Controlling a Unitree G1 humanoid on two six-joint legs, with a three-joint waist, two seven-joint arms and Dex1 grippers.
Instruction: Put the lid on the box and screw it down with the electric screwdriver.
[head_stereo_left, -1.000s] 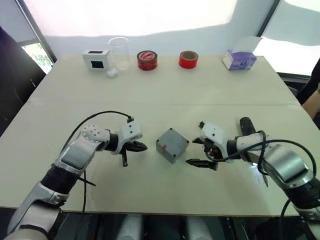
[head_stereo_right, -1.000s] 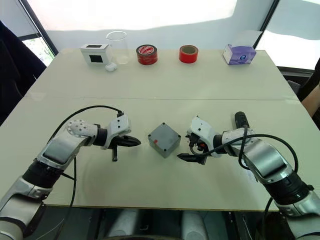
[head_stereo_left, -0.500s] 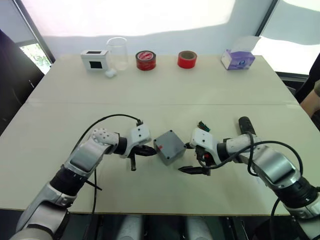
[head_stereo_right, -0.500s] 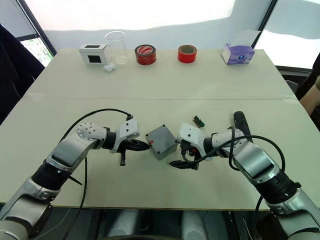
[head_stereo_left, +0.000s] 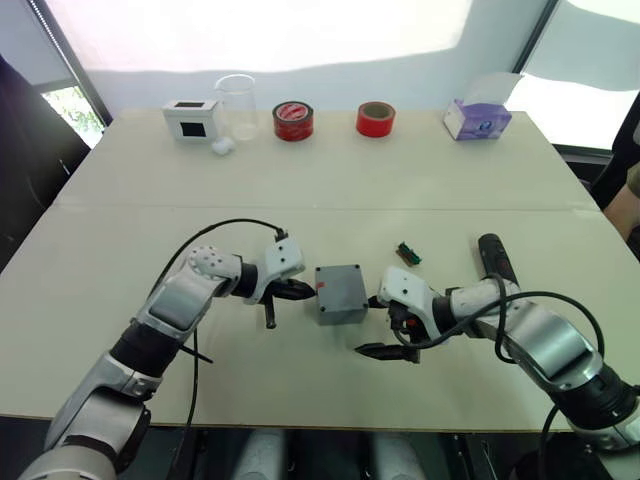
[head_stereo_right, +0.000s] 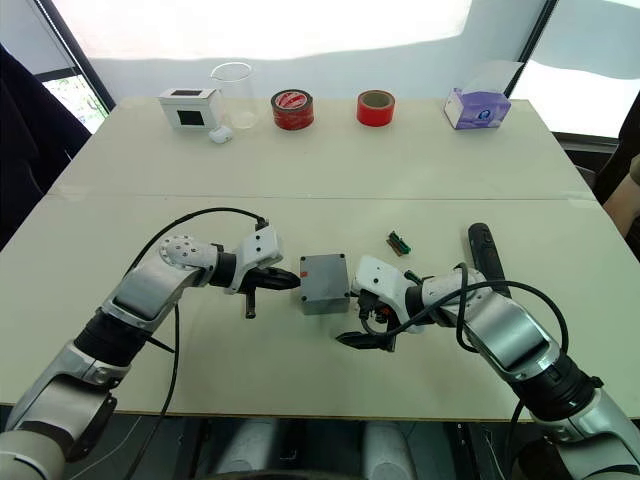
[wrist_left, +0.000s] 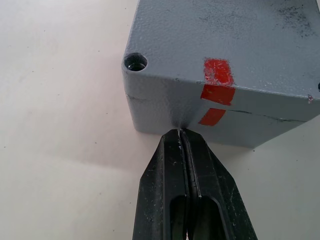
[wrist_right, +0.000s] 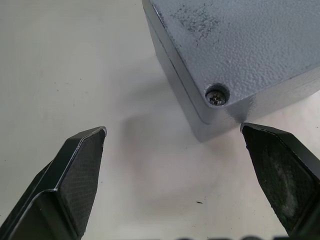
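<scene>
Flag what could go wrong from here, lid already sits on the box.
1. The left gripper, shut, touches the box at its side near the red mark; more pushing could slide it along the table.
2. The right gripper, open, straddles one corner; closing may twist the box or shift the lid.
3. The electric screwdriver lies beyond the right arm; reaching back could knock it.
</scene>
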